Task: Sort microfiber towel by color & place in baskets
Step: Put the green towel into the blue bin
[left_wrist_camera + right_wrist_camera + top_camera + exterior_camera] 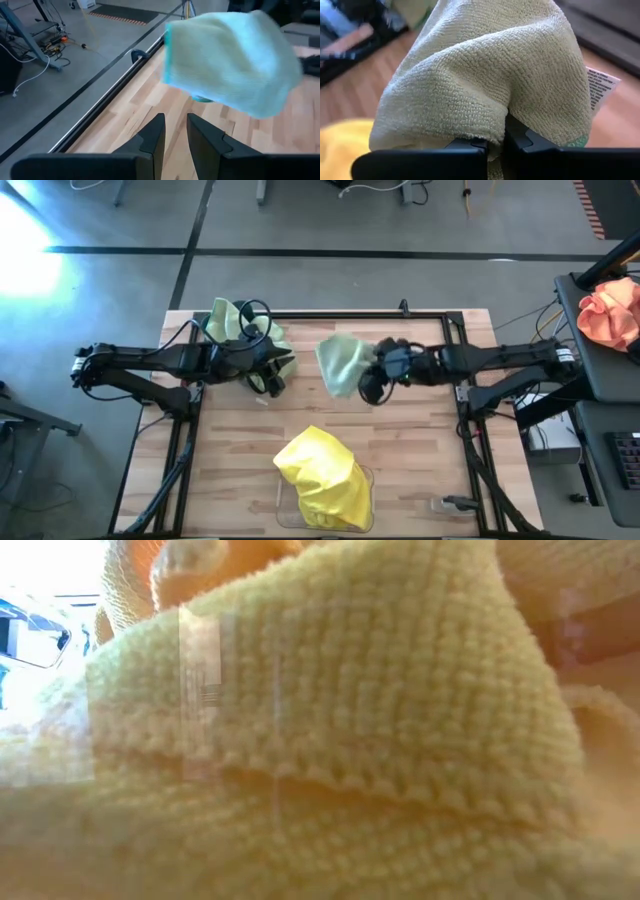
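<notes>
While the right gripper hangs over the middle of the far half of the table, its fingers are pinched tight on a green towel that droops from them above the bare wood; the right wrist view shows the cloth bunched into the closed jaws, its white tag sticking out to one side. Opposite, the left gripper waits near the far-left corner with its fingers a narrow gap apart and nothing between them, the carried towel hanging just ahead of it. Behind that gripper, more green cloth is heaped at the far-left corner, where I take the teal bin to be, though the pile and the arm hide its walls. At the near edge, yellow towels are mounded in the clear bin, spilling over its rim, and they fill most of the low view. Judging by this, the yellow side looks finished and the green nearly so: the held towel is the only loose one I can see, and it needs carrying across to the far-left pile. An orange-pink bundle sits off the table at the right, apart from the sorting.
</notes>
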Available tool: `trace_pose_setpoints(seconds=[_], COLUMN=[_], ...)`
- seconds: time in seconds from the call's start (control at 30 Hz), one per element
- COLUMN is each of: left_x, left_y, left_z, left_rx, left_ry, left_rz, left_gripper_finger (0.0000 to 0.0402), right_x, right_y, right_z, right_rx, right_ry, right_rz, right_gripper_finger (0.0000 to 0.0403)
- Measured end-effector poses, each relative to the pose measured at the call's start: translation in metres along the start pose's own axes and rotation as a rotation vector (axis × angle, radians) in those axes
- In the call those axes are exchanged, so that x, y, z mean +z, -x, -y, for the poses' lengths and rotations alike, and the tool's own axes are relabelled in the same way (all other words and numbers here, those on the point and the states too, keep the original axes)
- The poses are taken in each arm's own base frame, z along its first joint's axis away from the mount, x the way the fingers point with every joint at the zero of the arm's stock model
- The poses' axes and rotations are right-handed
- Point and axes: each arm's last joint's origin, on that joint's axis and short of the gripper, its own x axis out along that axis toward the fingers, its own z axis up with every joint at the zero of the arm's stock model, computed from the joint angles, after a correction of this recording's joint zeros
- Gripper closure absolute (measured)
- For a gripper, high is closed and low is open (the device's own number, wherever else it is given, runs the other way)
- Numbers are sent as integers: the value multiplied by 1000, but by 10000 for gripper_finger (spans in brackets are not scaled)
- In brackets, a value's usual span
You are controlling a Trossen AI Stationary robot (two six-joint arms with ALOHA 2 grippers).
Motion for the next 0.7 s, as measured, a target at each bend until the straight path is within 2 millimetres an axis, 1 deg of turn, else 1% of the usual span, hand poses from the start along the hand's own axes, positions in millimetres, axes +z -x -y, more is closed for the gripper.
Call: trace_pose_setpoints(seconds=[0.13, 0.27, 0.5, 0.57, 0.7], left_x=[3, 5, 2, 1, 1], left_y=[-3, -11, -29, -33, -36], left_z=[2, 7, 16, 18, 20], left_rx=[-11, -17, -16, -17, -17], left_ry=[18, 30, 27, 29, 50], left_rz=[33, 56, 51, 53, 56], left_gripper_finger=[332, 315, 261, 245, 214], right_x=[14, 19, 31, 37, 56], right_y=[-5, -20, -52, -57, -60], right_z=[2, -1, -11, -14, -20], right_rx=[-32, -60, -116, -126, -132], right_ry=[-2, 25, 136, 171, 212], right_rz=[27, 12, -17, -20, -7], right_gripper_finger=[390, 390, 390, 390, 390])
